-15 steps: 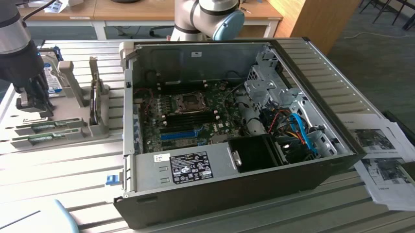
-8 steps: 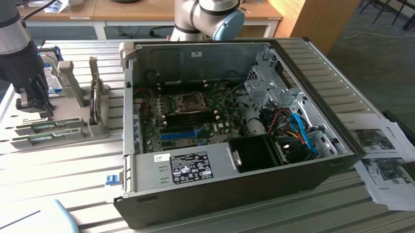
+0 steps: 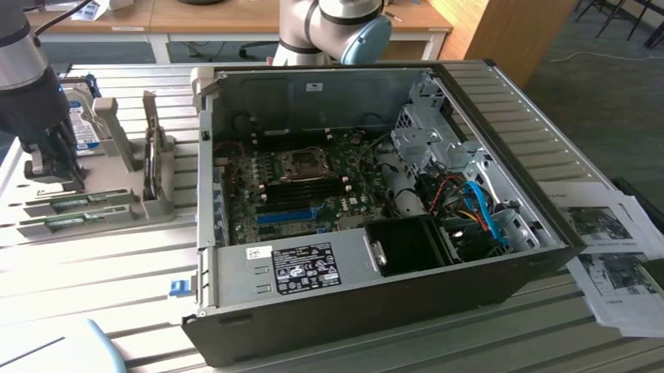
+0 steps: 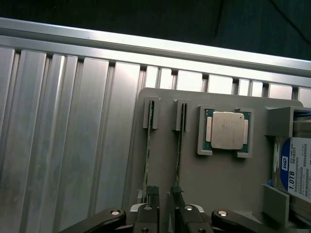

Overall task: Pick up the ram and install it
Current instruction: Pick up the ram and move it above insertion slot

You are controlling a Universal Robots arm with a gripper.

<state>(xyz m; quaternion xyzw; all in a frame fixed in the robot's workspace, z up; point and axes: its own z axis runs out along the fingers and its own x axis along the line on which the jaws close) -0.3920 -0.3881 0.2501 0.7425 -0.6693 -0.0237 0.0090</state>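
Two rams stand on edge in a grey holder (image 4: 228, 179): one ram (image 4: 147, 145) and a second ram (image 4: 180, 145) run side by side as thin green strips. In the exterior view the rams (image 3: 75, 204) lie at that view's left, in the holder (image 3: 114, 203). My gripper (image 4: 164, 194) hangs just above their near ends. It is open, and only bare holder shows between its fingertips (image 4: 152, 191). In the exterior view the gripper (image 3: 52, 172) stands at the holder's far end, well apart from the open computer case (image 3: 539, 179) and its motherboard (image 3: 301, 190).
A processor chip (image 4: 226, 130) and a hard drive (image 4: 296, 170) sit in the same holder beside the rams. Black memory slots (image 3: 311, 185) and a blue slot (image 3: 285, 216) lie on the motherboard. Cables crowd the case's right side. Papers (image 3: 612, 256) lie right of the case.
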